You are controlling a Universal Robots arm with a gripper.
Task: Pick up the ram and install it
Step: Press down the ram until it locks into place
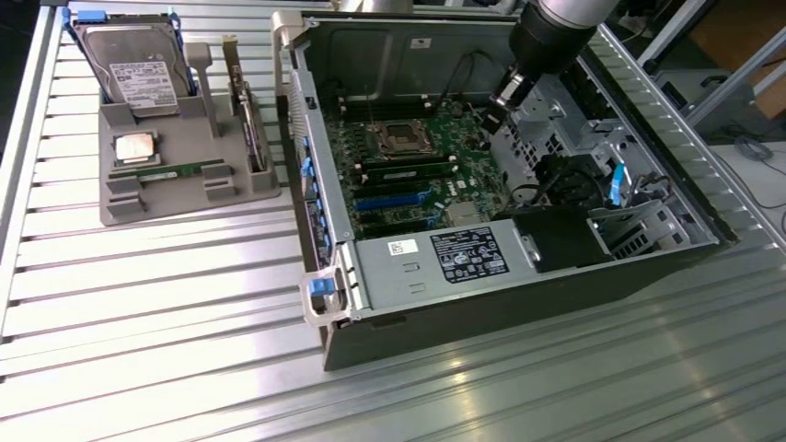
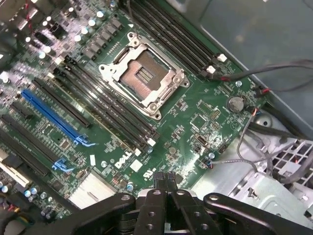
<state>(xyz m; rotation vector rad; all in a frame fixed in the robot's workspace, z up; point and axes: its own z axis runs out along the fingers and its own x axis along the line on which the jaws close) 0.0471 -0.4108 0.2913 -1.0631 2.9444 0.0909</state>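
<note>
Right now the arm reaches down into the open computer case point(image 1: 491, 184), its gripper point(image 2: 164, 180) hanging above the green motherboard point(image 2: 195, 112) with the two fingers pressed together and nothing between them. In the exterior view the gripper point(image 1: 502, 99) sits over the board's edge toward that view's right, close to the grey metal drive cage point(image 1: 553, 138). From the wrist camera the clenched fingertips hover near the Dell logo, with the empty silver processor socket point(image 2: 142, 73) a little beyond them and long black memory slots point(image 2: 102, 110) running on both sides of it; a blue expansion slot point(image 2: 54, 115) lies further over.

The ram point(image 1: 172, 171) lies well apart from the gripper, outside the case: a thin green stick standing on its long edge in the slots of the grey holder point(image 1: 184, 198) on the table point(image 1: 147, 304), toward the exterior view's left. Just behind it on the same holder sits the square silvery processor point(image 1: 135, 147), and behind that a hard drive point(image 1: 138, 64) stands upright.
</note>
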